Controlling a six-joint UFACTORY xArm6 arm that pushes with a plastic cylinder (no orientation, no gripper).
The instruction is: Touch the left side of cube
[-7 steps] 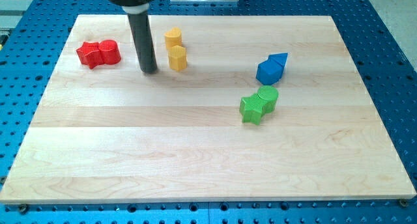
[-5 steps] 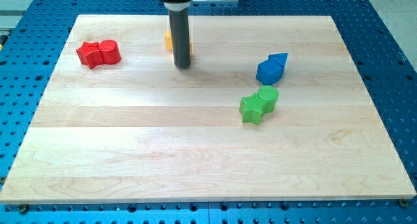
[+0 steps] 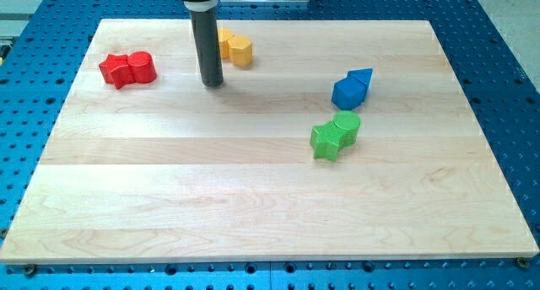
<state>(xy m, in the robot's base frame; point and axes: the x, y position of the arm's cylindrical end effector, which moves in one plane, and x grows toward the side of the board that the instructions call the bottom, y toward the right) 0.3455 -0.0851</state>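
The blue cube [image 3: 345,93] lies right of the board's centre, touching a blue triangular block [image 3: 363,77] at its upper right. My tip [image 3: 212,84] stands on the board in the upper left part, well to the left of the cube and a little higher in the view. It touches no block. The rod rises from the tip to the view's top edge.
Two yellow blocks [image 3: 240,51] lie together just up and right of my tip, one partly behind the rod. A red star [image 3: 114,71] and red cylinder [image 3: 142,67] lie at the far left. A green star [image 3: 325,142] and green cylinder [image 3: 347,125] lie below the cube.
My tip swept right past the yellow blocks, then came back left a little. The lower yellow block has been pushed up and right, beside the other.
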